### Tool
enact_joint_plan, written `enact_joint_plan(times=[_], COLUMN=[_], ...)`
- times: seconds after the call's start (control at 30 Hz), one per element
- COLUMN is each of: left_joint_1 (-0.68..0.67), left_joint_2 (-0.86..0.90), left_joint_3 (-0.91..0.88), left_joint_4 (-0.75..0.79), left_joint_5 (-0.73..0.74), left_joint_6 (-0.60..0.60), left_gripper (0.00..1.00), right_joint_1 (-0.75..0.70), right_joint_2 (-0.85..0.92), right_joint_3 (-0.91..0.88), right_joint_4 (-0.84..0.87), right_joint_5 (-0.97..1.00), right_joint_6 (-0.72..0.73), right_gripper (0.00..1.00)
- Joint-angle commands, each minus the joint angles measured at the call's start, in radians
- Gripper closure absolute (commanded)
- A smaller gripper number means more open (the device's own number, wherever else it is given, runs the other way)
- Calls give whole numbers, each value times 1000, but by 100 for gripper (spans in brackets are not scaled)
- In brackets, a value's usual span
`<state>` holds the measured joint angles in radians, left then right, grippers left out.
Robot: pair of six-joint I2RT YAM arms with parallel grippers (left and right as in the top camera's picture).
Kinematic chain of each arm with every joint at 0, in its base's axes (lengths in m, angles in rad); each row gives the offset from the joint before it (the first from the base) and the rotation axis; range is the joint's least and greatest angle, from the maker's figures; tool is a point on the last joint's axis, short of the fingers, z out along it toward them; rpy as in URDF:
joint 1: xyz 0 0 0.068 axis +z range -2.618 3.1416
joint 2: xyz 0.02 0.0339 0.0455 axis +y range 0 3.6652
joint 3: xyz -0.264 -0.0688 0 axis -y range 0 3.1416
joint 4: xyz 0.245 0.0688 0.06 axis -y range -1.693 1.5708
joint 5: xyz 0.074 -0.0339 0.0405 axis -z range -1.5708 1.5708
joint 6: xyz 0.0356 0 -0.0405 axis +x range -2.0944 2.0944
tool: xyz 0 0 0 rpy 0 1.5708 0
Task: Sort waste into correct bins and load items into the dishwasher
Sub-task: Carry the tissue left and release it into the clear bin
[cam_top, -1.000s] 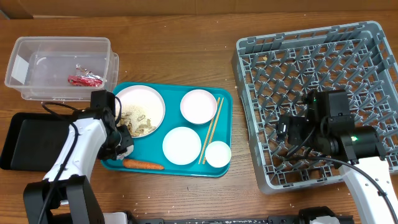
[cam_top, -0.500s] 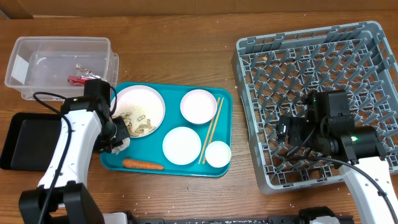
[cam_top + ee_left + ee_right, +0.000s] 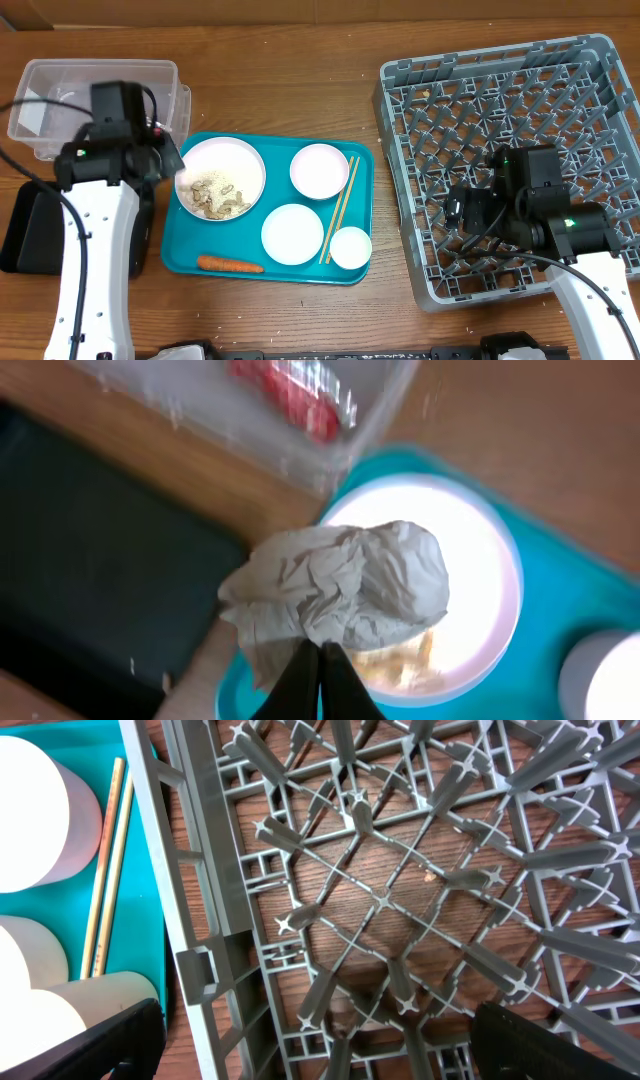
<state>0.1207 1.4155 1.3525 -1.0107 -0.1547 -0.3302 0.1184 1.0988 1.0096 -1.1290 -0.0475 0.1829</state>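
Pinches a crumpled white tissue (image 3: 340, 595) in the left gripper (image 3: 321, 657), with both dark fingertips pressed together on its lower folds. Holds that tissue clear of every surface, over the nine o'clock rim of the large plate (image 3: 225, 155) and the edge of the teal tray (image 3: 275, 160), going by the left wrist view. Cannot pick the tissue out from overhead; likely hidden beneath the wrist housing at the plate's ten o'clock.

Spreads the right gripper (image 3: 320, 1045) wide, with nothing between its fingers, above the lattice floor of the grey dish rack (image 3: 520, 100), toward the rack's eight o'clock side. Sits, that rack, at three o'clock of the teal tray and apart from it.

Shows the clear tub (image 3: 100, 75) at the teal tray's ten o'clock, with the red-silver wrapper (image 3: 295, 395) lying inside. Shows the black tray (image 3: 30, 230) at the teal tray's nine o'clock, near it.

Shows beige food scraps with rice (image 3: 218, 195) heaped on the plate toward its six o'clock. Shows the carrot (image 3: 230, 265) lying flat on the teal tray, at six o'clock of the plate. Shows the upper bowl (image 3: 319, 170) at three o'clock of the plate, the lower bowl (image 3: 292, 234) at four o'clock, and the small cup (image 3: 351, 248) in the tray's five o'clock corner. Shows the chopsticks (image 3: 340, 208) lying side by side on the tray, slanted from one o'clock down to seven o'clock, just beside both bowls and the cup.
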Motion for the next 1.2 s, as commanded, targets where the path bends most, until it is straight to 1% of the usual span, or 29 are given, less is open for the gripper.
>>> enact_joint_plan(times=[0.0,0.23,0.43,0.47,0.5,0.53,0.57,0.6,0.67,0.77,0.9,1.07,1.17], left_joint_1=[29,77,104,106,107,109,110,110,109,106,87,34,-9], left_joint_2=[-14,80,211,231,246,259,266,271,271,258,205,134,121], left_joint_3=[32,32,32,32,32,32,32,32,39,77,132,140,140], left_joint_4=[98,343,472,486,496,504,513,519,520,461,296,98,-24], left_joint_5=[-63,-63,-62,-62,-62,-62,-62,-62,-52,-9,105,214,230], left_joint_6=[20,21,31,32,31,32,32,33,39,43,46,47,66], left_gripper=[96,96,97,92,81,66,58,53,49,48,48,42,37], right_joint_1=[-2,-2,-2,-2,-2,-2,-2,-2,-2,-2,-2,-2,-2], right_joint_2=[-2,-2,-2,-2,-2,-2,-2,-2,-2,-2,-2,-2,-2], right_joint_3=[34,34,34,34,34,34,34,34,34,34,34,34,34], right_joint_4=[0,-3,-3,-3,-3,-3,-3,-3,-3,-3,-3,-2,-3], right_joint_5=[2,2,2,2,2,2,2,2,2,2,2,2,2], right_joint_6=[-4,-4,-4,-4,-4,-4,-4,-4,-4,-4,-4,-4,-4], right_gripper=[0,0,0,0,0,0,0,0,0,0,0,0,0])
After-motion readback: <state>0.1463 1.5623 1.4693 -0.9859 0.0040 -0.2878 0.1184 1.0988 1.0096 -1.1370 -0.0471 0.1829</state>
